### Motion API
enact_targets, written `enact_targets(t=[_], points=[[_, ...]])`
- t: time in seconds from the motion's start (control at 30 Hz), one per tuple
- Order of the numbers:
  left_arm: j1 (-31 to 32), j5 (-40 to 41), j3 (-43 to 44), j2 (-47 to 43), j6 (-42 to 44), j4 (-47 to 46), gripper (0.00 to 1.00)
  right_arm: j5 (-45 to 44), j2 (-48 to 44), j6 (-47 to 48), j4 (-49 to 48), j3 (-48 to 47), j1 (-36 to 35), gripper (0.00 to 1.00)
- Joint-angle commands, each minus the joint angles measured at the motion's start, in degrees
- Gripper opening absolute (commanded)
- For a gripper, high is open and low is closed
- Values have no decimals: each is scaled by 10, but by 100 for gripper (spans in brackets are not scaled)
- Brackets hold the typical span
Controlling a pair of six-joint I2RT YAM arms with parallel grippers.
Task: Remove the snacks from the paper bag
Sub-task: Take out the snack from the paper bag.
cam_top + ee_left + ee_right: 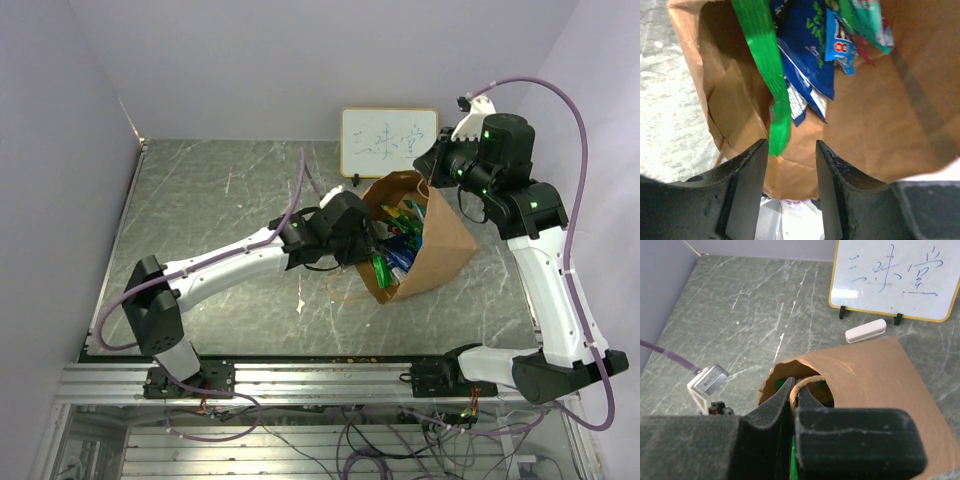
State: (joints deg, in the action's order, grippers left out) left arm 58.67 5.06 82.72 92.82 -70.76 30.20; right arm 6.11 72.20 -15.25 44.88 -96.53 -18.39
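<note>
Our right end effector (792, 405) grips the paper bag (445, 245) by its handle (809, 382), propping the mouth open — so our left end effector (790, 145), jaws released, can reach the snacks (805, 55) inside.

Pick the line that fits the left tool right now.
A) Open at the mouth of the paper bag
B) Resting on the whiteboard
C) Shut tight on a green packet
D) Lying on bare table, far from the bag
A: the left tool has its jaws apart right at the mouth of the paper bag, and the green packet hangs just ahead of it, not clamped.
</note>
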Motion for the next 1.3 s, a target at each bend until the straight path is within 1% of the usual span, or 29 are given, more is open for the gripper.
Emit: enact_targets(t=[0.0, 0.1, 0.3, 0.37, 0.47, 0.5, 0.53, 0.6, 0.63, 0.8, 0.93, 1.13, 1.27], points=[[5, 46, 24, 37, 2, -9, 53, -13, -30, -15, -24, 15, -2, 0], [6, 54, 47, 62, 1, 24, 53, -14, -38, -18, -26, 22, -2, 0], [6, 57, 66, 100, 19, 3, 54, -11, -44, -21, -35, 42, -2, 0], [4, 51, 90, 123, 33, 7, 51, -14, -46, -22, -38, 47, -2, 0], [3, 43, 140, 153, 56, 25, 45, -19, -49, -18, -38, 54, -2, 0], [3, 41, 154, 159, 62, 31, 42, -23, -50, -17, -36, 54, -2, 0], [3, 39, 163, 160, 66, 34, 37, -27, -50, -16, -35, 55, -2, 0], [2, 32, 164, 154, 67, 31, 15, -33, -53, -13, -33, 56, -2, 0], [0, 26, 159, 148, 65, 25, 8, -33, -54, -11, -34, 55, -2, 0], [-19, -25, 134, 108, 47, -14, 7, -67, -58, -2, -35, 53, -2, 0], [-39, -67, 165, 93, 39, -19, 7, -116, -55, 12, -21, 38, -2, 0], [-65, -134, 258, 106, 53, -18, 7, -183, -65, 42, -40, 40, -2, 0], [-81, -177, 368, 124, 83, 8, 7, -212, -63, 57, -43, 34, -2, 0]])
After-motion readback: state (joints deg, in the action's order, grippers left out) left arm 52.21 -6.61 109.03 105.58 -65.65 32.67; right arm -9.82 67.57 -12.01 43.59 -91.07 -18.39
